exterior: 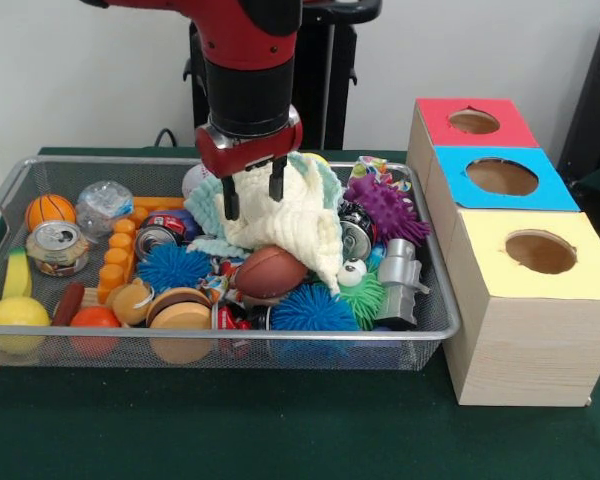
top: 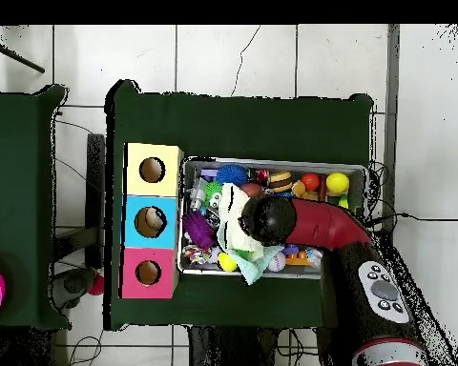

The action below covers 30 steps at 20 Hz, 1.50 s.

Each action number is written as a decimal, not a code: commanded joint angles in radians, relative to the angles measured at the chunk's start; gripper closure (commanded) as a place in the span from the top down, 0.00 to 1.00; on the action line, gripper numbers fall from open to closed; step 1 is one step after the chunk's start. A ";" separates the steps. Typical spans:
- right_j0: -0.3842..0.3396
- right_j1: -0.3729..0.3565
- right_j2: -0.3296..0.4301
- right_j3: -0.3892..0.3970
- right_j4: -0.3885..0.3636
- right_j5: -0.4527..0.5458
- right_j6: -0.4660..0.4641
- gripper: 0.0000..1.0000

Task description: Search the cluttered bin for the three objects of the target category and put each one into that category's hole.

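My gripper (exterior: 252, 196) hangs low over the middle of the wire bin (exterior: 230, 338). Its two dark fingers (exterior: 230, 206) are open just above a cream cloth (exterior: 285, 222) that bunches up below them and drapes down over a brown football (exterior: 270, 272). A teal cloth (exterior: 205, 205) lies beneath it. In the overhead view the arm covers the gripper; the cloth (top: 240, 229) stretches across the bin. Around it lie soda cans (exterior: 57, 245), a basketball (exterior: 50, 210), spiky balls (exterior: 313, 310), a burger toy (exterior: 180, 310) and a lemon (exterior: 17, 318).
Three wooden boxes with round top holes stand beside the bin: red (exterior: 472, 122), blue (exterior: 500, 177), yellow (exterior: 540, 252). A purple spiky toy (exterior: 387, 207) and a grey toy (exterior: 400, 280) lie at the bin's box-side end. Green cloth covers the table.
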 commanded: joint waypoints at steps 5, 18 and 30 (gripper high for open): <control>0.063 -0.030 -0.058 -0.206 -0.078 0.235 0.065 1.00; 0.036 0.053 -0.069 -0.331 -0.279 0.230 -0.071 1.00; -0.024 0.148 -0.072 -0.329 -0.375 0.173 -0.017 1.00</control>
